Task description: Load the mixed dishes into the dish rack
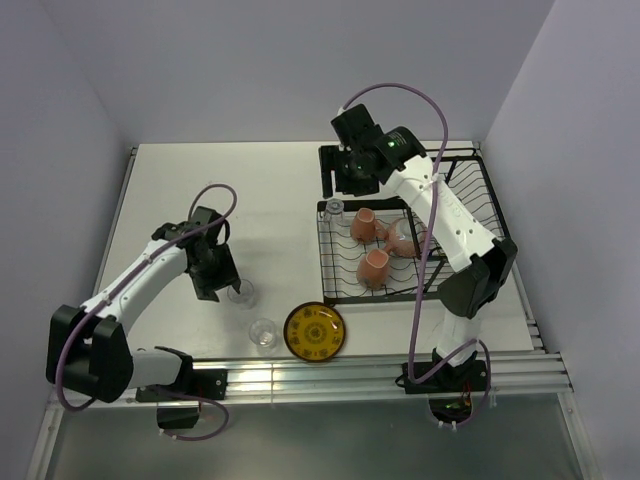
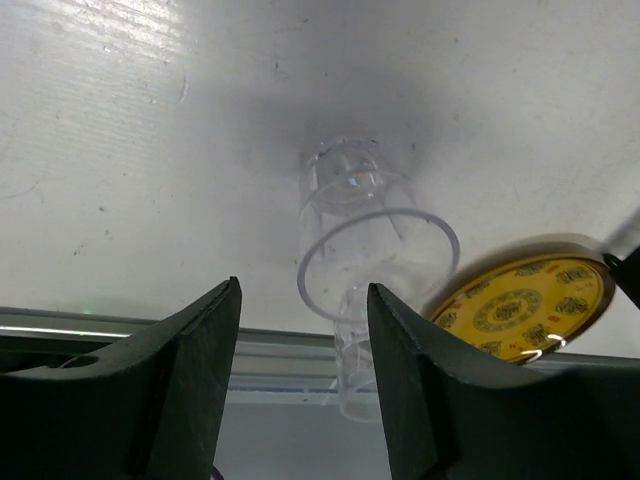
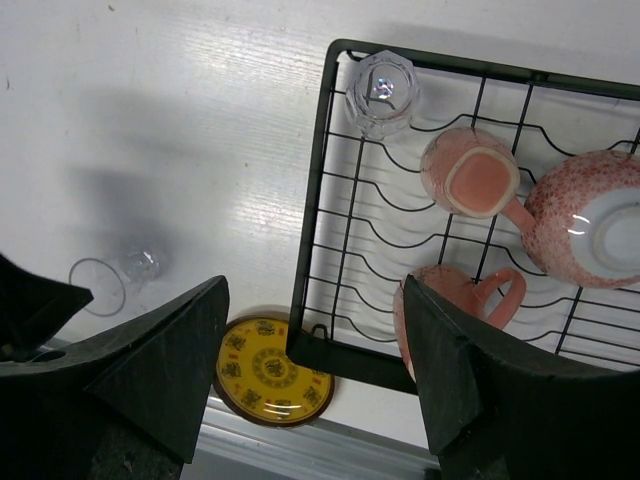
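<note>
**Item 1, dish rack** (image 3: 345,358): black wire, on the right half of the table (image 1: 270,190). Its low wavy tray is partly loaded.

**Item 2, right gripper** (image 3: 318,290): hangs above the tray's far-left corner. Its fingers are spread wide and hold nothing.

**Item 3, left gripper** (image 2: 305,290): low over the left of the table, fingers apart and pinching nothing. The near glass sits just beyond the tips.

**Item 4, plate** (image 1: 314,332): yellow with a dark pattern, flat on the table at the front edge, outside the rack.

**Item 5, bowl** (image 3: 590,215): speckled pink, upside down in the tray.

**Item 6, first mug** (image 3: 470,172): salmon pink, base up in the tray. The **second mug** (image 3: 445,315) lies beside it with its handle showing.

**Item 7, racked glass** (image 3: 382,90): clear, in the tray's far-left corner.

**Item 8, near glass** (image 2: 375,255): small, clear and thin-walled. It stands upright.

**Item 9, spare glass** (image 1: 264,333): stands close to the plate.

**Handling note:** I judge the step in hand to be taking the near glass with the left gripper.
- I would centre the fingers on either side of its wall.
- I would go lower before closing, then squeeze gently, because the smooth wall may slip.
- I would lift straight up, clear of the spare glass and the plate.
</note>
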Motion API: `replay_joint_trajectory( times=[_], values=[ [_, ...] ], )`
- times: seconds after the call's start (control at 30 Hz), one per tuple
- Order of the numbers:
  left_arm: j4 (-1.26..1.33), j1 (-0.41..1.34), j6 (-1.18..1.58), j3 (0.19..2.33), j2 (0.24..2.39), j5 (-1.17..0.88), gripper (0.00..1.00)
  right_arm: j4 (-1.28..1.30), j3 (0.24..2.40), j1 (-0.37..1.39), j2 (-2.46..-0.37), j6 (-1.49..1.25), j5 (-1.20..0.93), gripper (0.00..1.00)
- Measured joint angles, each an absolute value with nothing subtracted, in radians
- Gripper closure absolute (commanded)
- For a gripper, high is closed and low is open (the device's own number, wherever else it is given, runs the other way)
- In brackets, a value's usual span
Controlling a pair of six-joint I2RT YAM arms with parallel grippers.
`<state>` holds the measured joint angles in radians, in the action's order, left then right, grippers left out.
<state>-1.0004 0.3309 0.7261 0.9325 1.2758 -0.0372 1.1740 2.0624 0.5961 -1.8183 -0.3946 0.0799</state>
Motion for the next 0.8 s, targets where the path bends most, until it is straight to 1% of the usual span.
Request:
replay_joint_trajectory(
  times=[0.03,0.13,0.17,0.2,0.33,0.4,0.47,0.53,0.57,0.63,0.73,0.8],
  values=[
    [-0.99,0.331,0.726,0.924,1.288,-0.037,0.43,1.174,2.058,0.596,-1.813,-0.395,0.08,0.22],
    [-0.95,0.331,0.722,0.895,1.335,-0.039,0.74,1.175,2.053,0.596,-1.798,-0.394,0.076,0.23],
    [-0.939,0.331,0.724,0.891,1.352,-0.042,0.96,1.175,2.053,0.596,-1.795,-0.394,0.072,0.23],
    [-0.931,0.331,0.722,0.891,1.373,-0.048,1.0,1.175,2.053,0.596,-1.791,-0.394,0.061,0.23],
    [-0.935,0.331,0.712,0.946,1.412,-0.063,1.0,1.173,2.051,0.596,-1.771,-0.396,-0.022,0.23],
    [-0.968,0.326,0.71,1.027,1.438,-0.079,1.0,1.172,2.051,0.592,-1.759,-0.4,-0.095,0.23],
    [-1.01,0.312,0.71,1.151,1.454,-0.119,1.0,1.165,2.05,0.585,-1.747,-0.413,-0.194,0.23],
    [-1.022,0.289,0.719,1.319,1.465,-0.199,1.0,1.139,2.027,0.57,-1.726,-0.432,-0.304,0.23],
    [-1.01,0.272,0.728,1.396,1.467,-0.251,1.0,1.115,2.006,0.559,-1.712,-0.446,-0.36,0.23],
    [-0.924,0.239,0.783,1.481,1.447,-0.366,1.0,1.034,1.927,0.523,-1.664,-0.495,-0.511,0.23],
    [-0.728,0.195,0.954,1.446,1.369,-0.561,1.0,0.925,1.847,0.476,-1.612,-0.575,-0.683,0.23],
    [-0.542,0.191,1.111,1.344,1.308,-0.676,1.0,0.858,1.843,0.455,-1.605,-0.628,-0.767,0.23]
  ],
)
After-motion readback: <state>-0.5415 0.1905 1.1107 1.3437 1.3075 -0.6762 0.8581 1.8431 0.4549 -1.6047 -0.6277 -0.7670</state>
